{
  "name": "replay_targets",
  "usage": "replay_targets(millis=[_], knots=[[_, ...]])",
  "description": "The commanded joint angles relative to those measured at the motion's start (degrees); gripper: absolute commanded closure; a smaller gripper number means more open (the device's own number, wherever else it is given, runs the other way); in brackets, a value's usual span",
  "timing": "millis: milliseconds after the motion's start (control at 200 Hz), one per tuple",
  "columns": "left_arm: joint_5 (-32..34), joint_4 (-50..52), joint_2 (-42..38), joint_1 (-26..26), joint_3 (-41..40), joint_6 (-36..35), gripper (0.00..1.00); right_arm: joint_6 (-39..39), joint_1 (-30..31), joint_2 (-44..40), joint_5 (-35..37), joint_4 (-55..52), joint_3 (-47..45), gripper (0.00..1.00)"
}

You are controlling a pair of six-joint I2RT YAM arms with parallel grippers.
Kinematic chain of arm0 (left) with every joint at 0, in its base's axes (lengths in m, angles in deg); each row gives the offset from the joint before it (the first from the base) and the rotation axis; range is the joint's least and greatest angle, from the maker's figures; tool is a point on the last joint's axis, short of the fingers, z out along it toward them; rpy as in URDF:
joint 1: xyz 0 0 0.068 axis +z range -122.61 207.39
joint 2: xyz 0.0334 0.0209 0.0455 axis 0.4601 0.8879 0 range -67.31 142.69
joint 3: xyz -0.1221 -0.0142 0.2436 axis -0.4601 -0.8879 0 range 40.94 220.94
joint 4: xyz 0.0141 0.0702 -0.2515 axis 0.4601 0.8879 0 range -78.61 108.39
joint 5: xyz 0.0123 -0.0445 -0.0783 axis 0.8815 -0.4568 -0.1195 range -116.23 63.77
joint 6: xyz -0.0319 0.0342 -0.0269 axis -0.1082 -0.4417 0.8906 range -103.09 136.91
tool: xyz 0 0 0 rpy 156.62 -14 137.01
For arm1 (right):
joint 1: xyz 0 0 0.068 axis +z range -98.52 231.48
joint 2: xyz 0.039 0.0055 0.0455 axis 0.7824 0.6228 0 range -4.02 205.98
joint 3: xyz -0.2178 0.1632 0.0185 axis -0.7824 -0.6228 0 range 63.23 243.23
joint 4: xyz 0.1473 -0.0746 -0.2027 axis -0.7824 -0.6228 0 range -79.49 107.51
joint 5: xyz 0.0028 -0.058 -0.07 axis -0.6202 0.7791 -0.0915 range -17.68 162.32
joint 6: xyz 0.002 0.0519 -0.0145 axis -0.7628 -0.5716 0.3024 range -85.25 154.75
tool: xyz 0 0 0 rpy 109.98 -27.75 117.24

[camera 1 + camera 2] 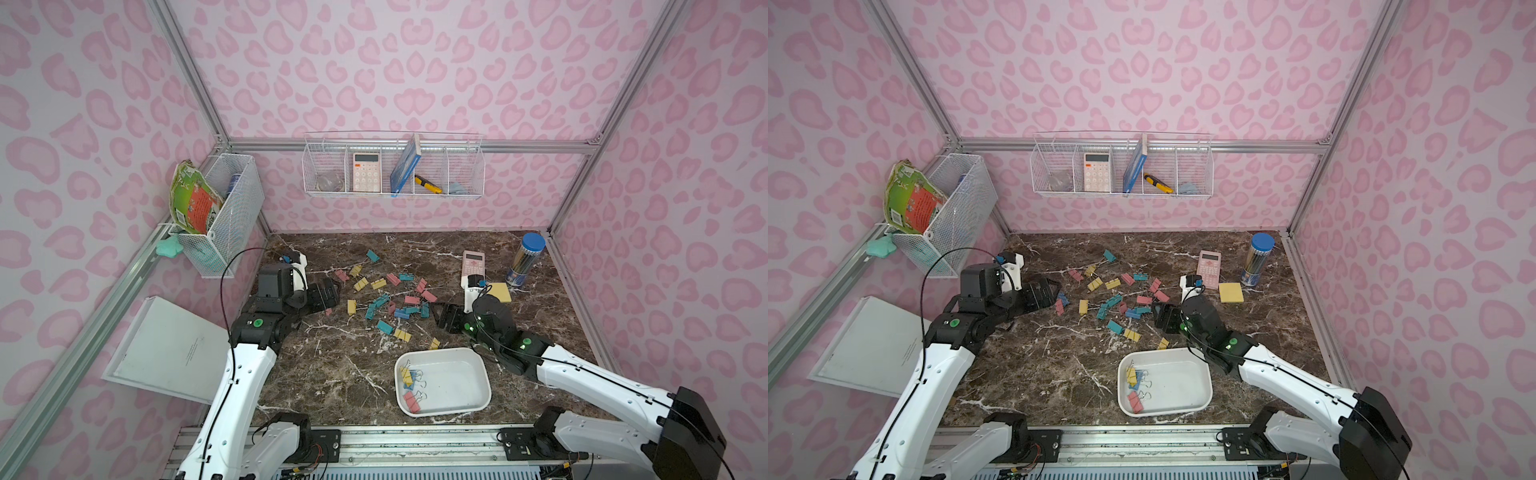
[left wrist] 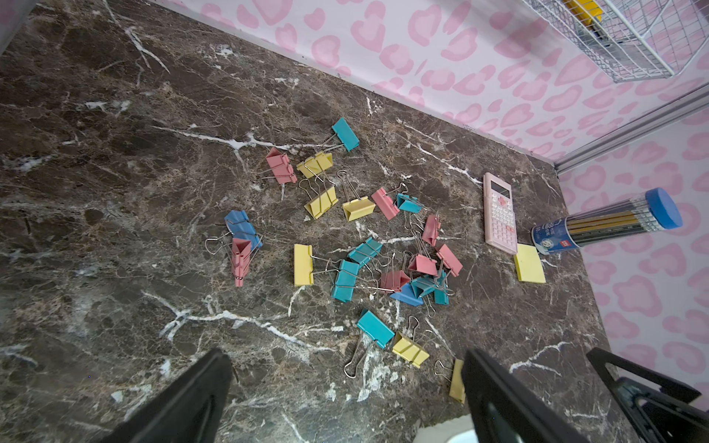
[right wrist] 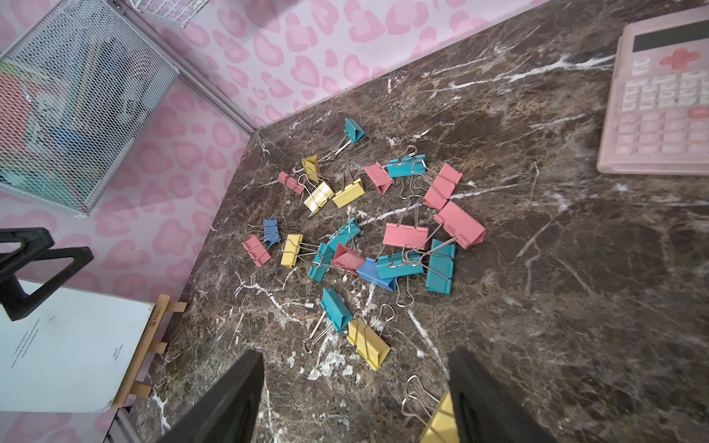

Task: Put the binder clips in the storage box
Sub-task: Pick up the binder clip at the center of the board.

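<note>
Pastel binder clips [image 1: 386, 301] lie scattered on the marble surface [image 1: 332, 374] between my left jaws and right jaws, both spread and empty, a few already in the storage box [image 1: 440, 351], and the lone yellow clip [image 3: 441, 418] just beside my right jaws, handles toward the heap, looks nearest.

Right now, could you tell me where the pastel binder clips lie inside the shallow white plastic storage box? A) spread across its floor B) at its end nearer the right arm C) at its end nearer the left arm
C: the binder clips huddle at the storage box end nearest the left arm.
</note>
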Motion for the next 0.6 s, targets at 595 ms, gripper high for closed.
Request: replay_targets(millis=[595], knots=[[-3.49, -0.44, 1.12, 0.02, 0.78, 0.12, 0.01, 4.94, -2.81, 22.33, -18.79, 2.08, 10.71, 0.27]])
